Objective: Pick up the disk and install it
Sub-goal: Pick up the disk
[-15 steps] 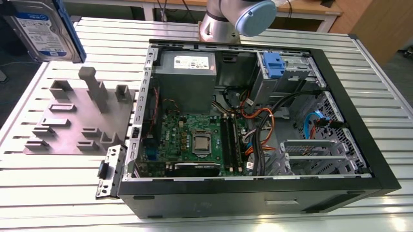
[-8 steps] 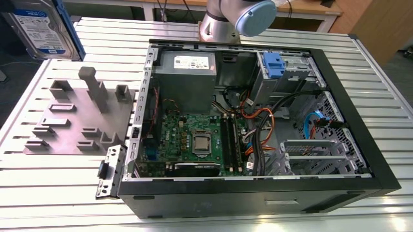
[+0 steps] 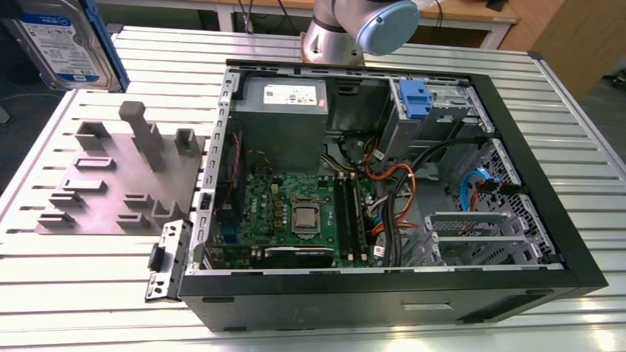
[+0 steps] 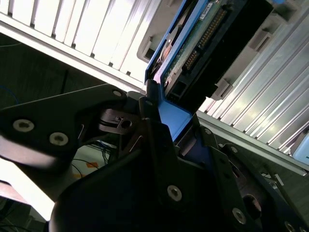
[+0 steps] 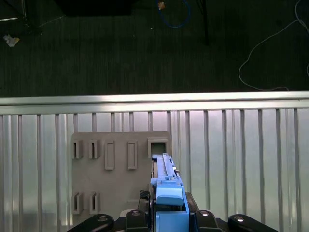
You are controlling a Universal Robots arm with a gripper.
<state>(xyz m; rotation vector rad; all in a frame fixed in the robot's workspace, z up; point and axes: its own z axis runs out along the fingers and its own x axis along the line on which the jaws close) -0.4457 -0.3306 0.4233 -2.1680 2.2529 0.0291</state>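
Note:
The disk (image 3: 61, 40) hangs in the air at the exterior view's far upper left, above the table's corner, its white-and-blue label facing the camera and a blue rail along its side. In the first wrist view the disk (image 5: 166, 186) is seen edge-on, its blue rail standing up between the black fingers of my gripper (image 5: 167, 215). In the second wrist view the circuit-board side of the disk (image 4: 205, 36) runs away from the gripper (image 4: 166, 113), which is shut on its blue end.
An open computer case (image 3: 210, 183) lies on the slatted metal table (image 3: 78, 293), with a blue bracket (image 3: 415, 99) in its drive bay and a grey power-supply box (image 3: 284, 103). A grey slotted fixture plate (image 3: 108, 187) lies beside the case, below the disk (image 5: 111, 169).

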